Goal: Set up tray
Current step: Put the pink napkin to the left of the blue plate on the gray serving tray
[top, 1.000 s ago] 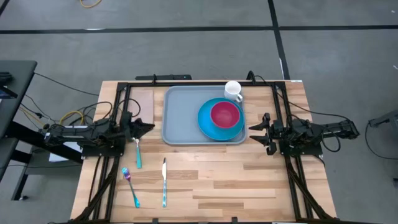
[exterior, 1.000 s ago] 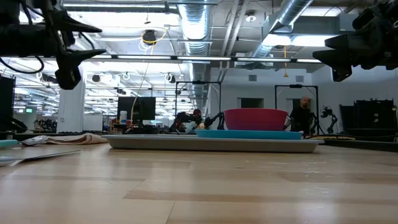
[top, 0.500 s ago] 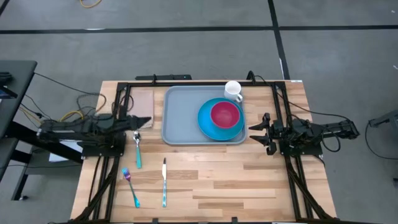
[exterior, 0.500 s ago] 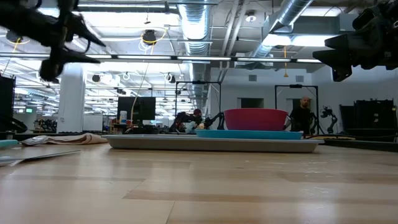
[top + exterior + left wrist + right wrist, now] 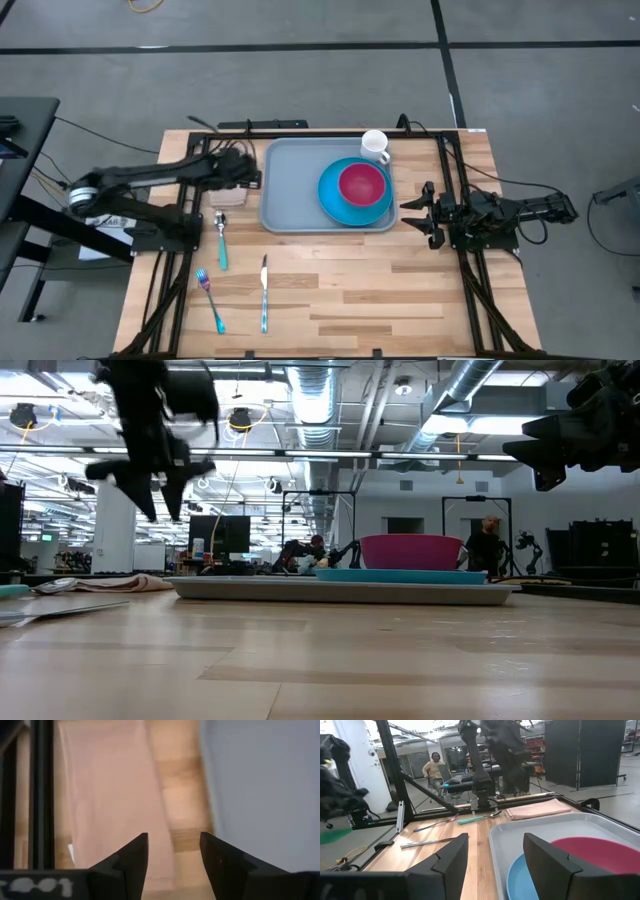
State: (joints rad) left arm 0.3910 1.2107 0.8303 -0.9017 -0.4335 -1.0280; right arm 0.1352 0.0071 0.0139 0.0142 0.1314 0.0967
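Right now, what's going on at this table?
The left gripper hangs open above the folded tan napkin, beside the grey tray's left edge, holding nothing. The tray already carries a blue plate with a pink bowl on it, and a white mug at its far right corner. A spoon, fork and knife lie on the wood. The right gripper waits open by the tray's right side.
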